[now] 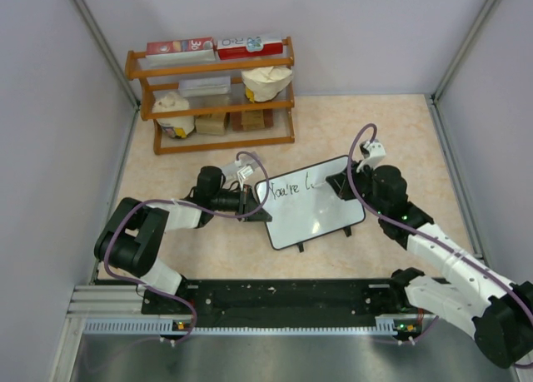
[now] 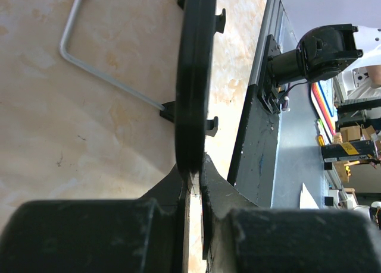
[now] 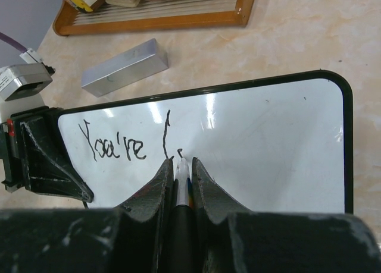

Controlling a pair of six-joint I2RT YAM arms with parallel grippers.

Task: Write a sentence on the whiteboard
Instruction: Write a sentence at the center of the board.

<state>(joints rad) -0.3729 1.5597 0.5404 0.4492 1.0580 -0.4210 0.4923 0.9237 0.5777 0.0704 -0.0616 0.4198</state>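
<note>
The whiteboard [image 1: 312, 207] lies mid-table, tilted, white with a thin black frame. On it the sentence [image 3: 113, 147] reads "You're" followed by a tall "l" stroke and a small fresh mark. My right gripper [image 3: 180, 161] is shut on a marker [image 3: 182, 175], whose tip touches the whiteboard [image 3: 268, 142] just right of the "l". My left gripper [image 2: 193, 166] is shut on the whiteboard's left frame edge [image 2: 193, 77], seen edge-on. In the top view the left gripper [image 1: 254, 203] is at the board's left side and the right gripper [image 1: 341, 184] at its upper right.
A wooden shelf rack [image 1: 212, 95] with boxes and bags stands at the back left. A small silver box [image 3: 125, 66] lies between the rack and the board. A bent metal stand leg [image 2: 89, 59] shows under the board. Grey walls close in on both sides.
</note>
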